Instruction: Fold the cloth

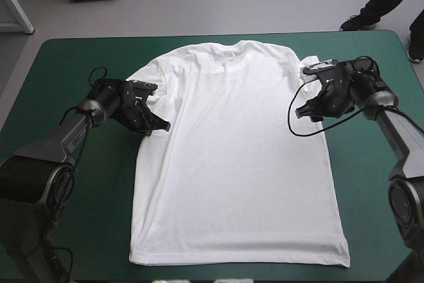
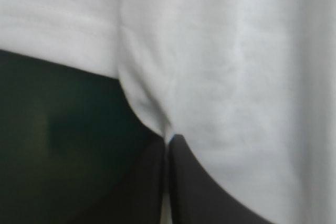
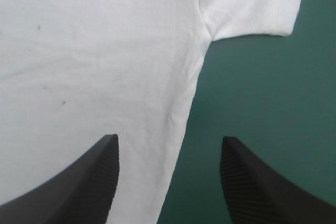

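Worktop (image 1: pixel 79 51) cover is teal-green, and the white T-shirt (image 1: pixel 232 164) lies spread flat across its middle, collar toward the far edge. We judge it light, limp and quick to sag, best taken at the side seams under the sleeves. Our left gripper (image 2: pixel 168 141) pinches the cloth there; our right gripper (image 3: pixel 169 139) stands spread astride the other seam.
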